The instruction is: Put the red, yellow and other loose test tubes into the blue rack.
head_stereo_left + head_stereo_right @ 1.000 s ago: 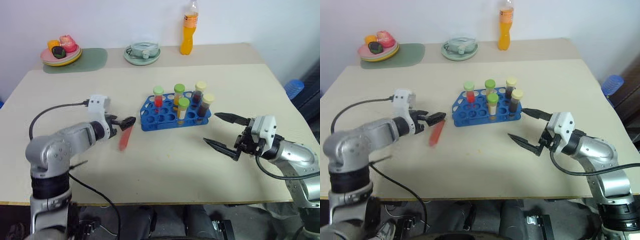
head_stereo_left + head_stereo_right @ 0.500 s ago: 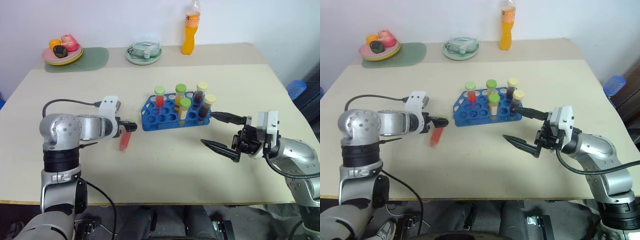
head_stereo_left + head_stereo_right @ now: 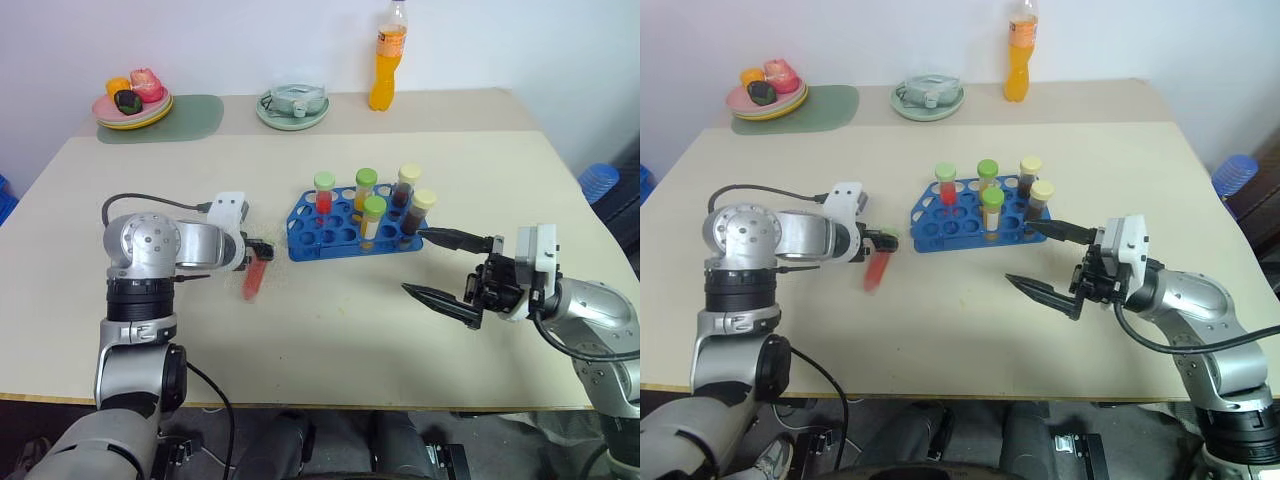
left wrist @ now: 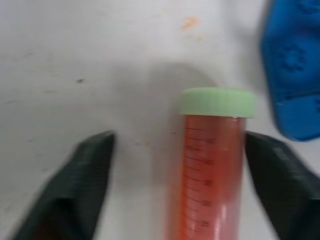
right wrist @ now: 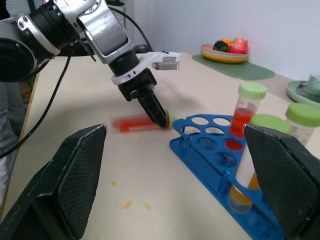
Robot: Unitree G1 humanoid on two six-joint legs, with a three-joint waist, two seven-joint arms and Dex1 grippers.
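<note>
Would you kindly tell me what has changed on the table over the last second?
The left gripper tipped down over the loose red-liquid test tube with a pale green cap; its fingers now straddle it, unclamped. That tube and the blue plastic rack with five tubes stayed put; the open right gripper moved slightly toward the rack.

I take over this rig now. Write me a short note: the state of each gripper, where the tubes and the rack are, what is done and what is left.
Left gripper: open, fingers on both sides of the red tube, which lies on the table beside the blue rack; not gripped yet.
Right gripper: open, empty, hovering at the rack's other end.
Done: five capped tubes stand in the rack, one of them red.
Left: close on the lying red tube, lift it, and put it upright into a free hole.
</note>
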